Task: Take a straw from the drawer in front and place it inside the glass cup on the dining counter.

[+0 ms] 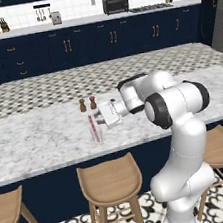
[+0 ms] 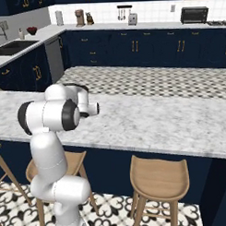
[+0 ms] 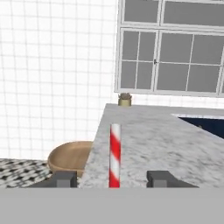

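Observation:
The red-pink straw (image 1: 92, 126) stands in the clear glass cup (image 1: 97, 135) on the dining counter (image 1: 37, 140), leaning slightly. My gripper (image 1: 99, 119) hovers just right of the cup, pointing left along the counter. In the hand view the striped straw (image 3: 115, 155) rises upright between my two fingertips (image 3: 65, 178), which stand wide apart on either side without touching it. The gripper (image 3: 113, 179) is open. The cup's glass is too clear to make out in the hand view.
Two small brown shakers (image 1: 83, 105) (image 1: 93, 102) stand just behind the cup. Wooden bar stools (image 1: 109, 177) (image 1: 222, 145) line the counter's near side. A small brown object (image 3: 125, 99) sits at the counter's far end in the hand view.

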Robot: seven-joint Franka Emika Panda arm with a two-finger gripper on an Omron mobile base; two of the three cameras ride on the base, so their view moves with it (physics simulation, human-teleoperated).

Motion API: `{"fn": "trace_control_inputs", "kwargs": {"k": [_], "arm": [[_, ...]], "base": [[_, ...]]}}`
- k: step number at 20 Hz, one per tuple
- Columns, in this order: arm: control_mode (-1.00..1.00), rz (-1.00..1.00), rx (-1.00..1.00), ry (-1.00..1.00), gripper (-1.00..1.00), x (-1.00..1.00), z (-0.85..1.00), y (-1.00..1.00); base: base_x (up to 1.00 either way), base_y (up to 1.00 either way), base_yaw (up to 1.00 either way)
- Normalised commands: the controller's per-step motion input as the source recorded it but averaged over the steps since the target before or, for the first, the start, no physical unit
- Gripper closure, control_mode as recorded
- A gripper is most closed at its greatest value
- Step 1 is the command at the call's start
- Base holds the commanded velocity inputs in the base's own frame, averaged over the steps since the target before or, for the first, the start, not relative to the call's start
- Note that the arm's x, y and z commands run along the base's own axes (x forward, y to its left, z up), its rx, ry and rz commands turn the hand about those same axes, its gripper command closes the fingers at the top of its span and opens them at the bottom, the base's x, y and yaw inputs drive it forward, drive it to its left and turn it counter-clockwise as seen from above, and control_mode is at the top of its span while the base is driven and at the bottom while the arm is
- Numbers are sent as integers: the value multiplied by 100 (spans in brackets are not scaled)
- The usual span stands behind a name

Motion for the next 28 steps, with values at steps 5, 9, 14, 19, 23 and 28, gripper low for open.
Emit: {"fn": "trace_control_inputs", "kwargs": {"k": [5,9,14,19,23,28], "arm": [[-100,0,0,-13,-100,-11,45,-32],[-100,0,2,-26,-100,-46,95,-59],[-100,0,-10,-38,-100,-81,64,-20],[-100,0,-34,-30,-100,-94,13,0],[-100,0,-42,-11,-100,-51,-1,0],[-100,0,-33,0,-100,-3,-5,0]], "base": [[0,0,0],[0,0,0],[0,0,0],[0,0,0],[0,0,0],[0,0,0]]}}
